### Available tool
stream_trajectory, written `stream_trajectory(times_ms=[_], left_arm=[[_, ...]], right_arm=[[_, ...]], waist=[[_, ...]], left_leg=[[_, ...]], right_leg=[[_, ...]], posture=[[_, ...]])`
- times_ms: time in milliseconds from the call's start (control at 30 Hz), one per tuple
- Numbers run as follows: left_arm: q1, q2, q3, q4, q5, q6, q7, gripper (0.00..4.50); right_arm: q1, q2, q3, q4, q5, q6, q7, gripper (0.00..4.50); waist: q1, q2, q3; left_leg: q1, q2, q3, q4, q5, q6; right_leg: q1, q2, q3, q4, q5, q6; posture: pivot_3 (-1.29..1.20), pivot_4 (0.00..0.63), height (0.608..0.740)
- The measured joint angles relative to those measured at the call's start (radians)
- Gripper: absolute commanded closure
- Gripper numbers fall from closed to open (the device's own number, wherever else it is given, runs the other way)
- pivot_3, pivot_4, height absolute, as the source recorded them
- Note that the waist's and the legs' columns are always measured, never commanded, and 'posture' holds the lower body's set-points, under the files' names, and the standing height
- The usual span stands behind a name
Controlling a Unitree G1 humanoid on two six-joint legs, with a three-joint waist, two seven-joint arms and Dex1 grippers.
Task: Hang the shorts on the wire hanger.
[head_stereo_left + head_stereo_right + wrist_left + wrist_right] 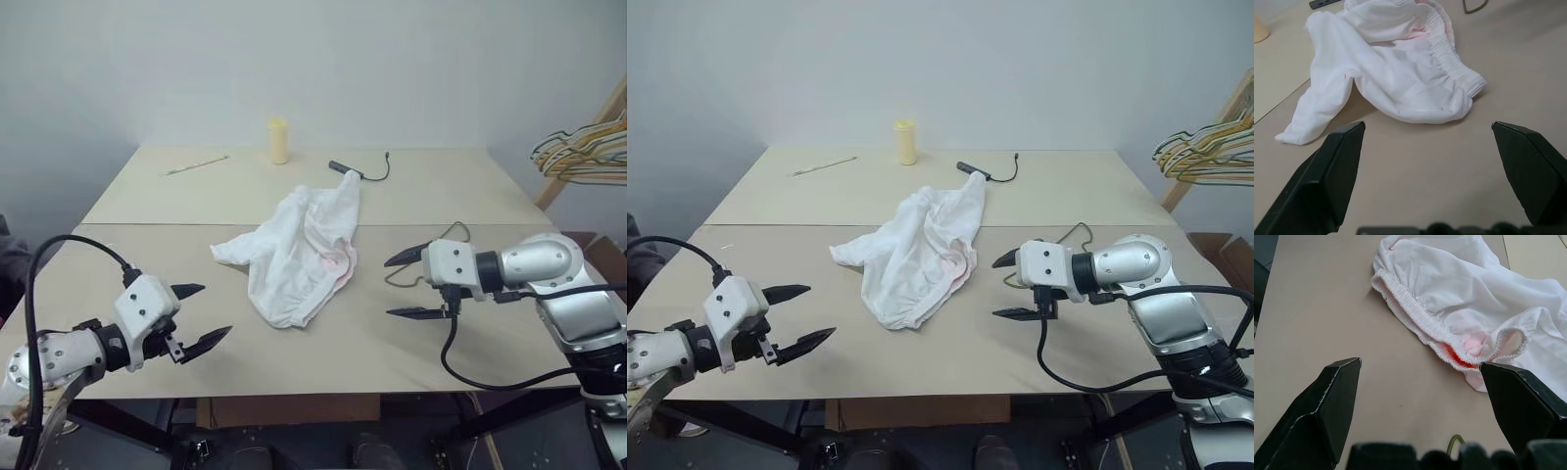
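One pair of shorts [299, 257] lies crumpled at the centre of the head view on a pale tabletop [441, 191] made of two boards, whose seam runs across the frame just above the middle. The gathered waistband faces the lower right, with a faint pink mark showing inside it. Two claws flank the garment: the left claw [201, 315] at the lower left and the right claw [407, 285] right of centre, each with its two black fingers spread wide and holding nothing, both clear of the fabric. The wire hanger [431, 257] is hard to make out: only thin olive loops show above and left of the right wrist, the rest hidden behind that arm, and one small bend of it appears at the bottom of the right wrist view. In the upper part of the frame sit one yellow cylinder [279, 141], one thin stick [197, 165] to its left, and one dark bar with a cord [360, 171] touching or just above the top of the shorts. A bunch of hangers [586, 147] on a wooden rack is cut off by the right edge; their number cannot be counted. Bare board lies open between each claw and the shorts, and along the near edge at the bottom.
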Motion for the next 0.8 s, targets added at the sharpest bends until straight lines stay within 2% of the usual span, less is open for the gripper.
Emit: stream_trajectory(times_ms=[333,533,633,800], left_arm=[[-0.004,0.002,0.001,-0.001,-0.022,-0.003,0.006,0.00],[0.018,0.036,-0.033,0.002,0.065,-0.019,0.013,0.00],[0.031,0.056,-0.073,0.025,0.135,-0.025,0.029,0.00],[0.031,0.058,-0.113,0.044,0.168,-0.025,0.032,0.00]], right_arm=[[0.000,0.003,0.000,-0.006,0.000,0.001,-0.005,0.03],[-0.002,0.026,0.026,-0.028,-0.007,0.044,-0.027,0.03],[-0.038,0.077,0.083,-0.058,-0.028,0.133,-0.058,0.03],[-0.099,0.160,0.203,-0.129,-0.103,0.274,-0.123,0.03]], waist=[[0.000,0.000,0.000],[0.000,0.000,0.000],[-0.006,0.001,0.000],[-0.006,0.001,0.000]], left_leg=[[0.000,0.000,0.000,0.000,0.000,0.000],[0.000,0.000,0.000,0.000,0.000,0.000],[0.000,0.000,0.001,0.000,0.000,0.000],[-0.001,0.001,0.001,0.000,0.000,0.000]], right_leg=[[0.000,0.000,0.000,0.000,0.000,0.000],[0.000,0.000,0.000,0.000,0.000,-0.001],[-0.001,0.000,0.001,0.001,-0.001,-0.002],[-0.002,0.000,0.000,0.001,-0.001,-0.001]], posture=[[0.04,0.000,0.740],[0.04,0.000,0.740],[0.01,0.000,0.740],[-0.01,0.000,0.740]])
